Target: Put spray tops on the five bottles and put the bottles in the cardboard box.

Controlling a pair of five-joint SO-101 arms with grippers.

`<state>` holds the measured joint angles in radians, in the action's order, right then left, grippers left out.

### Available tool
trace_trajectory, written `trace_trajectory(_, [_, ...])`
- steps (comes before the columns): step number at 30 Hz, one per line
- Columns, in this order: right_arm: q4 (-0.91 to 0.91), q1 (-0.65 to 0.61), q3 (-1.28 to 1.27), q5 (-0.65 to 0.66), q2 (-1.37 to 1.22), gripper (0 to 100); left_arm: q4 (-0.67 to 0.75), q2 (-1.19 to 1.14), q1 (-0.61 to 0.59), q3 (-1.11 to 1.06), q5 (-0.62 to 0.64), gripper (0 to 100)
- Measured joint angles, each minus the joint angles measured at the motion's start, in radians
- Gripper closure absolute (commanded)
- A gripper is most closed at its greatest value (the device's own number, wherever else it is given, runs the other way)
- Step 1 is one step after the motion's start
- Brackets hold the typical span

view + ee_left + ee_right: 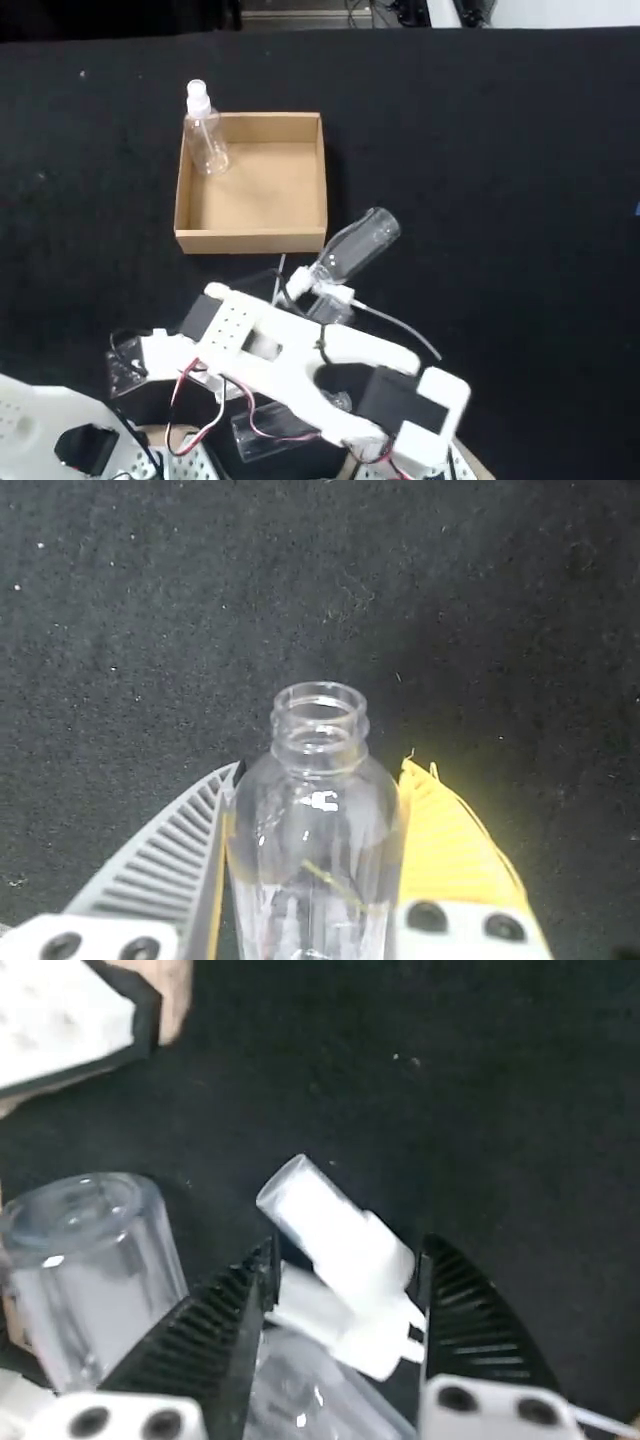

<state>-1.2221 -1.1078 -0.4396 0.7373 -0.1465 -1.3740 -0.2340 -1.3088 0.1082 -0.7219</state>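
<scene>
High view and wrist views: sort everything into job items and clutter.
Job: cardboard box; capped bottle inside it; open bottle in left gripper; spray tops between right gripper's open fingers.
Just lying about: black table cover; cables beyond the table.

A black, faintly fuzzy cloth (520,150) flecked with pale lint covers the tabletop from near to far under soft, even light, and beyond its far edge a narrow strip shows dark cables (395,12) beside a white surface (560,10).
</scene>
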Motion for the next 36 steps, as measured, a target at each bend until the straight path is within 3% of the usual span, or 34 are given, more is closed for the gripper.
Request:
trace_trajectory(11, [0.071,0.028,0.003,0.02,-0.064,79.6,0.0,0.0,0.0,0.0,0.0,95])
trace_trajectory(17, [0.118,0.081,0.003,0.038,-0.069,90.2,0.0,0.0,0.0,0.0,0.0,95])
trace_trajectory(21, [0.137,0.091,0.003,0.038,-0.068,90.6,0.0,0.0,0.0,0.0,0.0,95])
trace_trajectory(30, [0.144,0.115,0.112,-0.107,0.077,90.7,-0.005,0.0,0.0,0.0,0.0,95])
trace_trajectory(36, [0.086,0.163,0.216,-0.222,0.247,90.8,-0.124,0.0,0.0,0.118,0.0,95])
